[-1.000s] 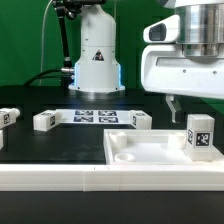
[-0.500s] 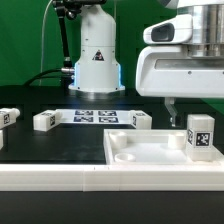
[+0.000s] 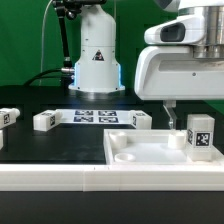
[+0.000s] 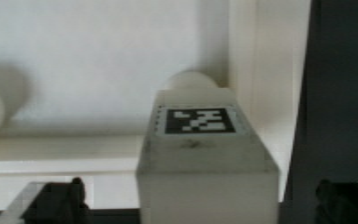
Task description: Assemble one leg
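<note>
Arm base (image 3: 97, 40) upper centre: white shell, black triangle mark (image 3: 97, 57), blue light (image 3: 73, 76) low down. Black cables (image 3: 60, 35) upper left. Wrist housing (image 3: 185, 72) upper right white, boxy; gripper (image 4: 197, 203) fingers (image 4: 51, 200) dark.

leg (image 3: 201, 136) on tray (image 3: 135, 168), ext view's right | marker board (image 3: 95, 117) behind, on tbl (image 3: 50, 145)

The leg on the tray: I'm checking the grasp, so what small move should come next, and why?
Probably close the gripper on the leg: in the wrist view it stands upright, centred between the open fingers, neither touching it yet.
</note>
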Available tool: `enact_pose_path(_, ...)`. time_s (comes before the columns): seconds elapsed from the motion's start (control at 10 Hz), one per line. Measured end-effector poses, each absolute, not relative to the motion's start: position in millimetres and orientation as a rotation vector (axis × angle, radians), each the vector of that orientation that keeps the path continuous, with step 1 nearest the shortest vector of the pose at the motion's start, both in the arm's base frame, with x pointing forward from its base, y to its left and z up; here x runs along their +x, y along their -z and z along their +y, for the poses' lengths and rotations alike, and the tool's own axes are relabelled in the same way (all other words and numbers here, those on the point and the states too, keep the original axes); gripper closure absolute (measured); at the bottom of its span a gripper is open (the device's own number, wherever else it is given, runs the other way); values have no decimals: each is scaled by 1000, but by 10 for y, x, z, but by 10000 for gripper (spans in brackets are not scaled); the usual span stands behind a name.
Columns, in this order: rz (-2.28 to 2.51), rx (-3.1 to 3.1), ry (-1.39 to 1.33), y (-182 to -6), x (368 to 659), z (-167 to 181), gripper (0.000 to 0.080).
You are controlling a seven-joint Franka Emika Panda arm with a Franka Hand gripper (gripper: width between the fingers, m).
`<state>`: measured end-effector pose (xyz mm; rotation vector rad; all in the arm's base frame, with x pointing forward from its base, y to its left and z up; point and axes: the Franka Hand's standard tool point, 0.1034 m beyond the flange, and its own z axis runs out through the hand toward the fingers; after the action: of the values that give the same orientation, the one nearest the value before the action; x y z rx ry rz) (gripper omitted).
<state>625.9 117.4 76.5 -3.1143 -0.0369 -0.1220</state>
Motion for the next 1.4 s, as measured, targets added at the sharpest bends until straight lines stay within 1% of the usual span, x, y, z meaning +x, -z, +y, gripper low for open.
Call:
enact_pose_path(0.2,-36,-3114,122,-765,6259,1172,409)
enact_pose_path(0.3,-36,-3114,122,-765,6259,1172,409)
enact_pose_path(0.4,-13,-3113,122,-765,6259,1173,509)
enact_pose_path(0.6,72,-3108,124,-762,6257,1177,509)
enact_pose_path(1.0,782,-2941,201,-748,6226,1144,509)
enact_pose_path(1.2,1105,-2821,190,-747,6225,1127,509)
enact_pose_path(1.4,1301,-2723,191,-744,6221,1115,509)
